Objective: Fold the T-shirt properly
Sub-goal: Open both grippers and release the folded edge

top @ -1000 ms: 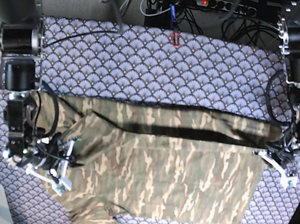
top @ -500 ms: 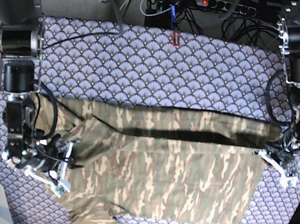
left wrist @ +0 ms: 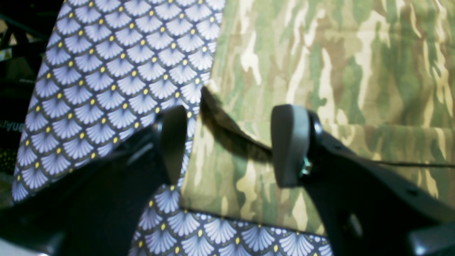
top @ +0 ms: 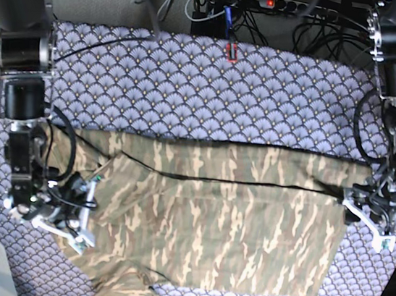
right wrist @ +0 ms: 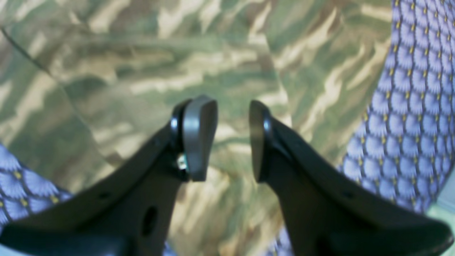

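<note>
Left gripper [left wrist: 227, 142]: black curved fingers with grey pads spread wide, nothing between them, poised over the right-hand edge of the T-shirt [top: 211, 215], a large soft short-sleeved cloth shirt in tan, olive and brown camouflage streaks; one pad is over cloth, the other over the purple scale-patterned table cloth [top: 191, 89]. Right gripper [right wrist: 233, 138]: jaws parted to a moderate gap, empty, hovering over camouflage fabric at the shirt's left end, near the sleeve region. Judgement: both claws have let the cloth go, so a fold across the far edge looks just laid. To finish this step cleanly, lift each claw straight up and clear before moving sideways, so no pad drags the folded layer; then check the fold line before regripping. Shirt condition: spread wide across the middle and near half of the table, between the two arms. A thin dark line runs left to right across its far part, likely the edge of the turned-over layer. The right side edge is fairly straight; the left end is rumpled, with a diagonal crease and a bunched flap sticking out at the near left corner, which will need tidying.
</note>
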Robot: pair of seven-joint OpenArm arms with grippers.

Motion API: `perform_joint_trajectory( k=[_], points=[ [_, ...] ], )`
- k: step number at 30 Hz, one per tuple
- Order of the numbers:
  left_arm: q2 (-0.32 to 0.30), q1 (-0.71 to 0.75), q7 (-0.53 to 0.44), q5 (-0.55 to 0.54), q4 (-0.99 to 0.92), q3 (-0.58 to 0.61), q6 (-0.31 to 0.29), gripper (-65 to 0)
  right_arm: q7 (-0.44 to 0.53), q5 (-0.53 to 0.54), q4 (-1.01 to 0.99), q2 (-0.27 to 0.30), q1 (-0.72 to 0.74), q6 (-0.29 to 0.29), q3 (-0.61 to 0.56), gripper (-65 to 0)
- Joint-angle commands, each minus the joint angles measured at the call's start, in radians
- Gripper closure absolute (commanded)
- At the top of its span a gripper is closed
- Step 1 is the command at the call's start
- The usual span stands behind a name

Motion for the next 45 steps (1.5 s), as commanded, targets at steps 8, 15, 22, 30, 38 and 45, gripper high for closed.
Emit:
perform_joint_trajectory(
  k=[8,15,22,30,38,45],
  points=[
    [-0.012,0.11,-0.025,-0.01,0.017,-0.054,0.0,-37.5,-0.032,0.001,0.132,0.064,-0.082,-0.001,0.185,-21.1],
    [0.02,0.129,-0.027,0.001,0.011,-0.168,-0.114,-37.6,-0.067,0.001,0.286,0.059,-0.221,-0.001,0.245,-21.1],
    [0.028,0.121,-0.034,-0.004,-0.03,-0.198,-0.125,-37.6,-0.067,0.001,0.396,0.058,-0.303,-0.001,0.247,-21.1],
    [0.051,0.122,-0.12,0.003,-0.121,-0.204,-0.123,-37.5,-0.067,0.0,0.402,0.063,-0.326,-0.001,0.247,-21.1],
    [0.056,0.121,-0.178,0.001,-0.179,-0.204,-0.122,-37.4,-0.067,0.0,0.402,0.064,-0.327,-0.001,0.247,-21.1],
    [0.056,0.121,-0.18,-0.002,-0.184,-0.206,-0.122,-37.4,-0.067,0.0,0.401,0.063,-0.324,-0.001,0.247,-21.1]
  ],
)
